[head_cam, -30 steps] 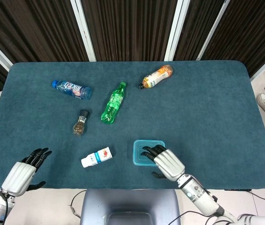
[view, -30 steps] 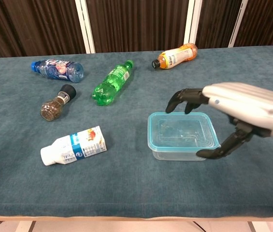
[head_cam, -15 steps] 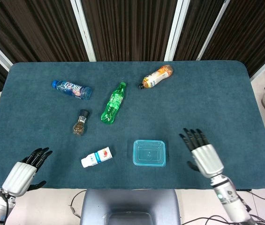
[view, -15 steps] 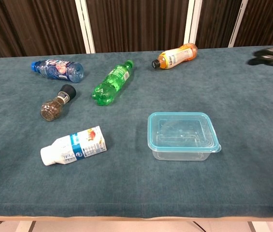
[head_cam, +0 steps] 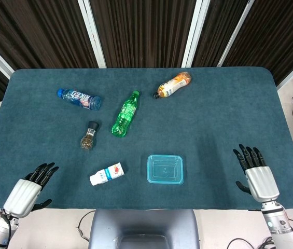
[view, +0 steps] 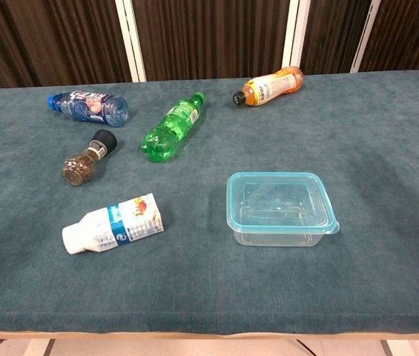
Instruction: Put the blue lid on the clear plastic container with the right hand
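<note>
My right robot hand (head_cam: 257, 174) hovers palm down near the table's (head_cam: 229, 114) front right corner, fingers spread apart and holding nothing, well apart from the container (head_cam: 165, 169). My left robot hand (head_cam: 28, 188) hovers at the front left edge, fingers apart too and gripping nothing. Only the head view shows either of them. The blue lid (view: 279, 200) sits flat on the clear container, covering its whole top, with a small tab jutting out at its near right corner. The container stands upright near the table's front edge, about midway along it. Just to its left a white bottle (head_cam: 107, 174) lies on its side. Farther back a pepper grinder (head_cam: 88, 136) lies tipped over, with a green bottle (head_cam: 125, 113) on its side to its right. A blue bottle (head_cam: 79, 98) lies toward the back left and an orange one (head_cam: 173, 84) toward the back, both on their sides.
</note>
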